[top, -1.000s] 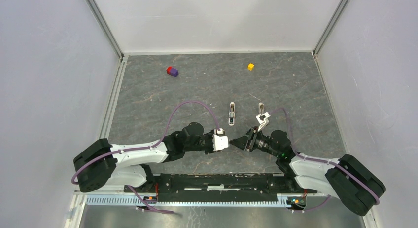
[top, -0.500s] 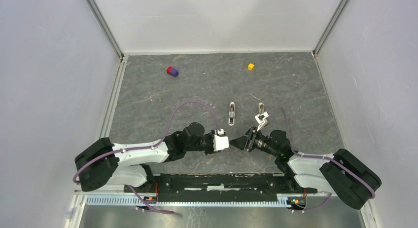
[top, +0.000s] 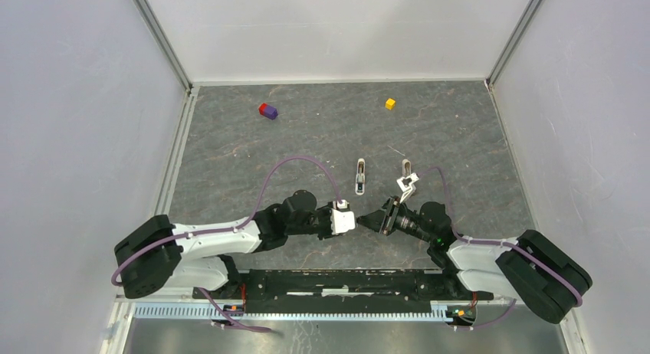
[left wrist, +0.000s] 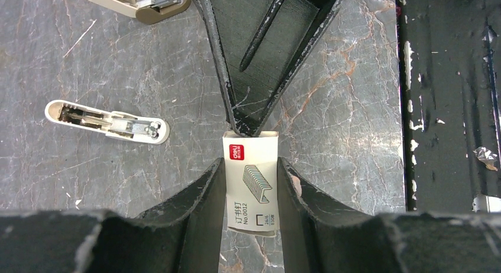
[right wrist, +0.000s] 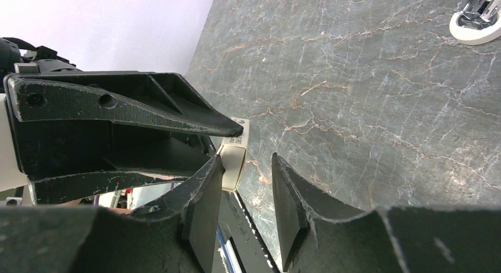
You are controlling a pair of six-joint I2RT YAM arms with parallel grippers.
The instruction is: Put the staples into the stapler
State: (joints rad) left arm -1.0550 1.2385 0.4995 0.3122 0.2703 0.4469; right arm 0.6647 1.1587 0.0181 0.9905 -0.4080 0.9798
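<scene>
Right gripper (right wrist: 247, 162) sits slightly closer than a second ago, jaws apart, seemingly straddling the end of the staple box (left wrist: 250, 193) that the left gripper (left wrist: 250, 165) clamps; the stapler (top: 359, 176) lies open on the surface (top: 306, 139) beyond

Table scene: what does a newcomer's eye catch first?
At the table's near middle, the left gripper clamps a small staple box, while the right gripper stands open at the box's far end. Just beyond lies the white stapler, its grey metal inside showing.
</scene>
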